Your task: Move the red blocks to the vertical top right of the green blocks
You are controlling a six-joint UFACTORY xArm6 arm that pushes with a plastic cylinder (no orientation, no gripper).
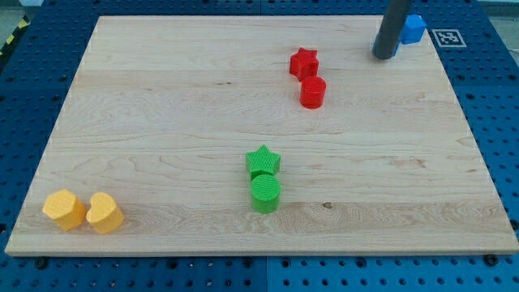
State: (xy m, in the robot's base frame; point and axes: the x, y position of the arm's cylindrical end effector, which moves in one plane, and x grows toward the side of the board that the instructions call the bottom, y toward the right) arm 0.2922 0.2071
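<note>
A red star (303, 62) and a red cylinder (313, 92) sit touching each other right of centre near the view's top. A green star (263, 161) and a green cylinder (265, 194) sit touching each other near the bottom centre. The red pair lies above and slightly right of the green pair. My tip (384, 55) rests on the board at the top right, well to the right of the red star and apart from it. A blue block (413, 28) stands just behind the rod, partly hidden by it.
Two yellow blocks, a hexagon-like one (65, 209) and a heart (105, 213), sit at the bottom left corner of the wooden board (162, 122). Blue pegboard surrounds the board. A black-and-white marker (447, 36) lies at the top right.
</note>
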